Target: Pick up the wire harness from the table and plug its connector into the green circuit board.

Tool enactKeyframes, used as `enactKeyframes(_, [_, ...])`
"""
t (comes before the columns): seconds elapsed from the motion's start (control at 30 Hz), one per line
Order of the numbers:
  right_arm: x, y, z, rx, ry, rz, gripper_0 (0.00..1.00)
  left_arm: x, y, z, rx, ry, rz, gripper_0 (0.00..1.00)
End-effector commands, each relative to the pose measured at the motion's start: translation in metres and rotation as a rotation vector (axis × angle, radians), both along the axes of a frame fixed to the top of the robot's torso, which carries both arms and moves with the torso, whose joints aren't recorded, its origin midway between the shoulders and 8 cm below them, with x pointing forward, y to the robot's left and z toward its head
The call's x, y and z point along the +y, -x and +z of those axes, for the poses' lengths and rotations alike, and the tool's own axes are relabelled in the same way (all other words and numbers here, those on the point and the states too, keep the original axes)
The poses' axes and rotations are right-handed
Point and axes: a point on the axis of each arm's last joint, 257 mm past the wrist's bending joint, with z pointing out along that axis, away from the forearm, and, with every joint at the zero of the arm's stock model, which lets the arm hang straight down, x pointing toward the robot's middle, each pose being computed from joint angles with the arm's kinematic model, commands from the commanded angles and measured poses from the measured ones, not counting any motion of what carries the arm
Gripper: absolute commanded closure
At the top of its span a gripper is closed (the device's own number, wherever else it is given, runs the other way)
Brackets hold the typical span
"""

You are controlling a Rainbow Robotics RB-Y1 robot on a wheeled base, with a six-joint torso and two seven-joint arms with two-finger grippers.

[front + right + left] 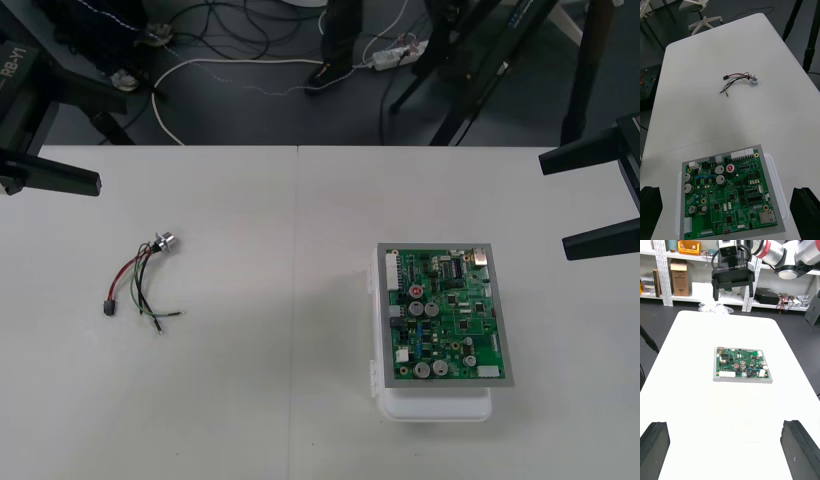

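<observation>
The wire harness (140,275) lies loose on the table's left half, with thin red, black and green wires. Its round metal socket (163,242) points to the far side and its small black plug (108,308) to the near side. The green circuit board (445,315) sits on its white base (435,408) at the right. My left gripper (108,140) hangs open at the far left, well away from the harness. My right gripper (555,205) hangs open at the far right, beyond the board. In the right wrist view the harness (736,80) lies past the board (728,195).
A seam (298,300) runs down the middle of the table between harness and board. Dark floor with cables and stand legs (330,50) lies beyond the far edge. In the left wrist view the board (742,365) lies ahead, with the right gripper (732,270) above the table's end.
</observation>
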Motion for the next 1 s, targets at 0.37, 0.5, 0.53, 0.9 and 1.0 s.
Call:
enactKeyframes(0.37, [-0.0056, -0.0056, 0.0261, -0.060, 0.014, -0.017, 0.00, -0.0011, 0.0032, 0.0189, -0.070, -0.002, -0.033, 0.13])
enactKeyframes(0.5, [-0.0056, -0.0056, 0.0261, -0.060, 0.014, -0.017, 0.00, -0.0011, 0.0032, 0.0189, -0.070, -0.002, -0.033, 0.13])
enactKeyframes(0.53, [-0.0056, -0.0056, 0.0261, -0.060, 0.014, -0.017, 0.00, -0.0011, 0.0032, 0.0189, -0.070, -0.002, -0.033, 0.13])
enactKeyframes(0.9, [-0.0056, -0.0056, 0.0261, -0.060, 0.014, -0.017, 0.00, -0.0011, 0.0032, 0.0189, -0.070, -0.002, -0.033, 0.13])
enactKeyframes(1.0, [-0.0056, -0.0056, 0.0261, -0.060, 0.014, -0.017, 0.00, -0.0011, 0.0032, 0.0189, -0.070, -0.002, -0.033, 0.13])
